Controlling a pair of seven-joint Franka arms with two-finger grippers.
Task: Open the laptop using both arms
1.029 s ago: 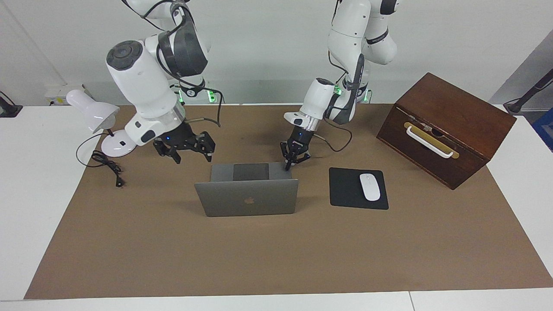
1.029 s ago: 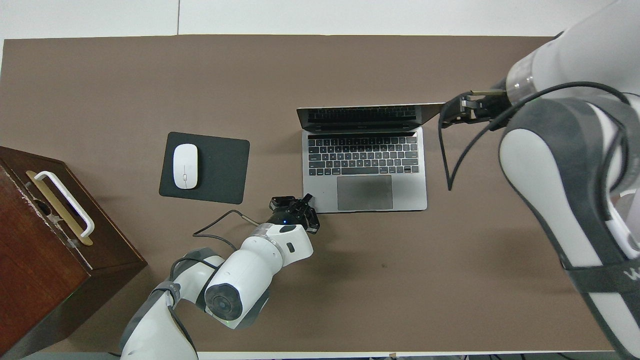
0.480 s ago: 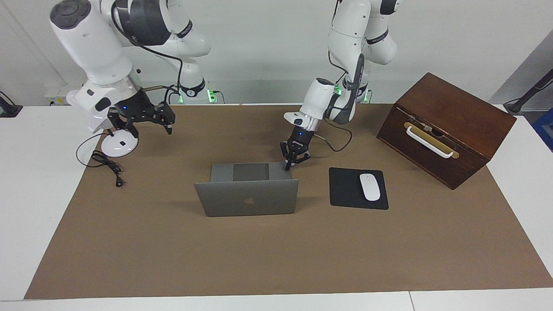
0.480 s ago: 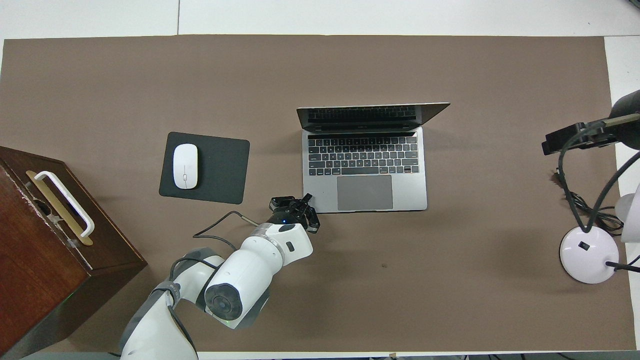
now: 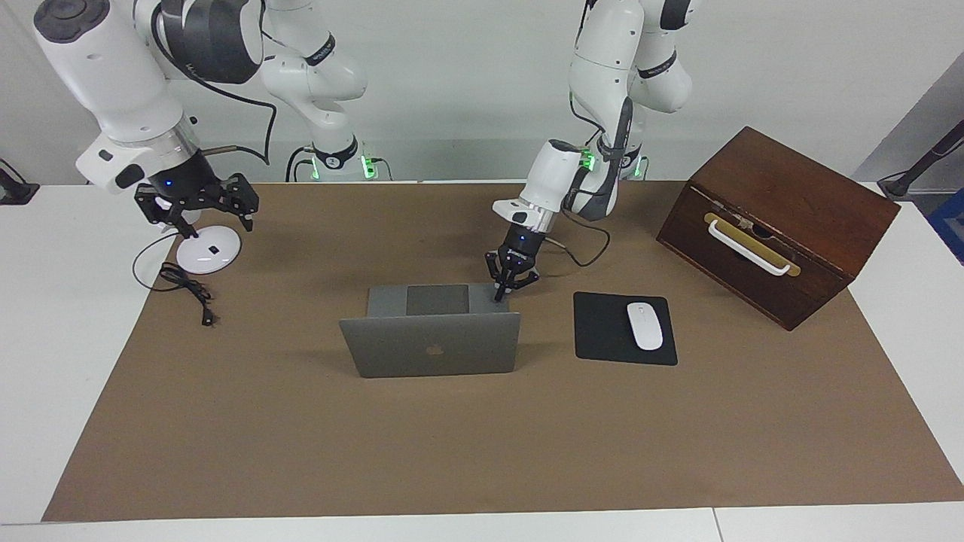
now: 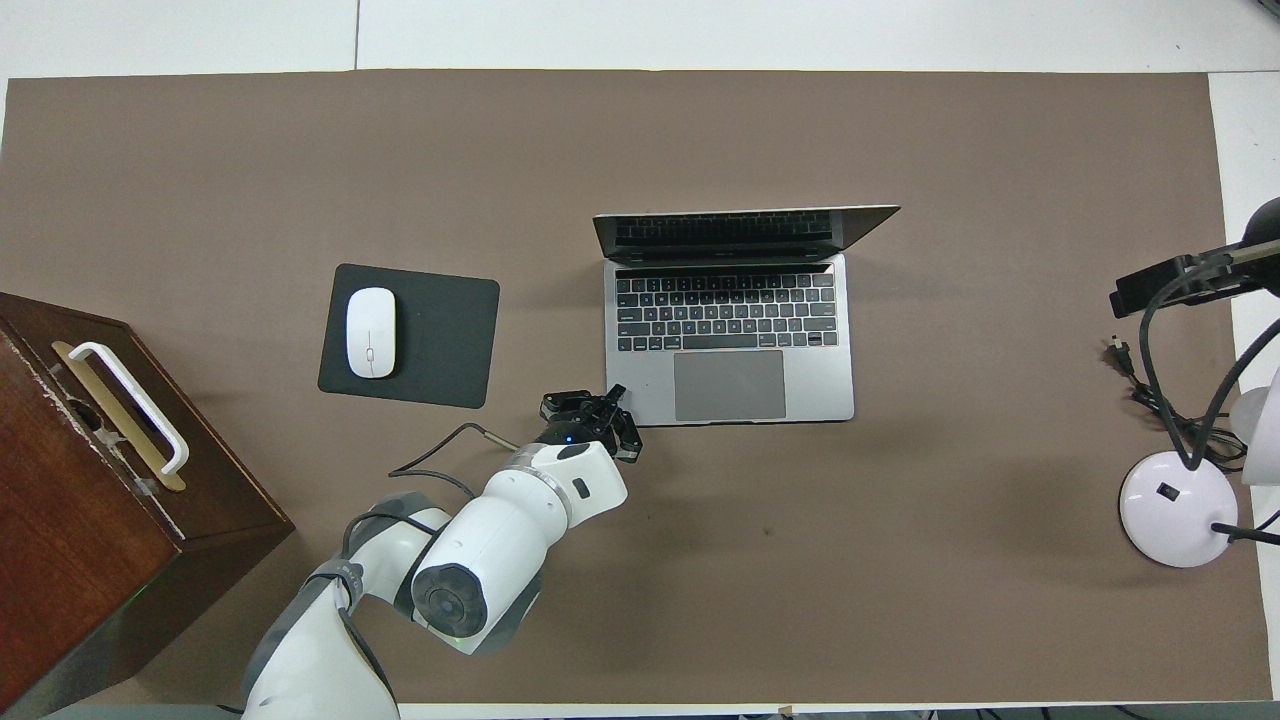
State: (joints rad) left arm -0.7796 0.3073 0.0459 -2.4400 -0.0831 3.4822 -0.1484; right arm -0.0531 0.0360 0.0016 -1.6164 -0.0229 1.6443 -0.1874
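The silver-grey laptop (image 5: 429, 342) stands open in the middle of the brown mat, its lid upright with the apple logo facing away from the robots. Its keyboard deck (image 6: 730, 340) shows in the overhead view. My left gripper (image 5: 500, 292) is low, with its tip on the deck's corner nearest the robots toward the left arm's end; it also shows in the overhead view (image 6: 612, 398). My right gripper (image 5: 202, 218) is open and empty, raised over the lamp base, well apart from the laptop. Only part of it shows in the overhead view (image 6: 1165, 285).
A black mouse pad (image 5: 602, 339) with a white mouse (image 5: 645, 325) lies beside the laptop toward the left arm's end. A dark wooden box (image 5: 776, 226) with a white handle stands past it. A white lamp base (image 5: 203, 256) and its black cable (image 5: 188, 290) lie under the right gripper.
My right arm has swung away from the laptop's lid, up and out to its own end of the table over the lamp. The left gripper and the laptop have stayed put.
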